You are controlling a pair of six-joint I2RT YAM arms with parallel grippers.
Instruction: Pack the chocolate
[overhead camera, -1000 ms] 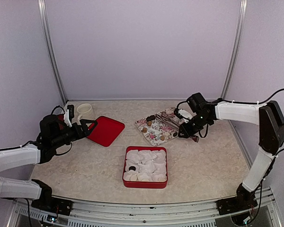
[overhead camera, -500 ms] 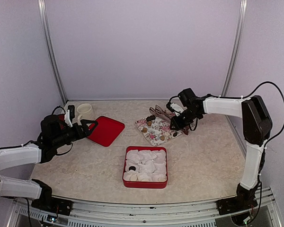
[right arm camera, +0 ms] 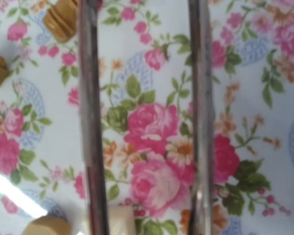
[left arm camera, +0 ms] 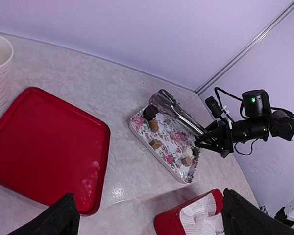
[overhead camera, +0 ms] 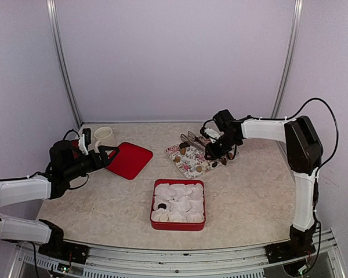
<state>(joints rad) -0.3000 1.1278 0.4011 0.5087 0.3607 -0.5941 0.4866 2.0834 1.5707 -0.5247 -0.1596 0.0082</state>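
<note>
Right pincer (overhead camera: 212, 152) gripping tongs (overhead camera: 193, 139) over floral tray (overhead camera: 188, 168), red tin (overhead camera: 178, 227) nearby

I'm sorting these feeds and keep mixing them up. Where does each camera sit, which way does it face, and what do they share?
Top external: high behind the bases, looking down over the table; both arms, left gripper and right gripper show.
Left wrist: on the left gripper, facing across toward the floral tray and right arm; own dark fingers at bottom corners.
Right wrist: close above the tray, facing down; the tongs it holds show.
Shared: all three see the tray and chocolate.
</note>
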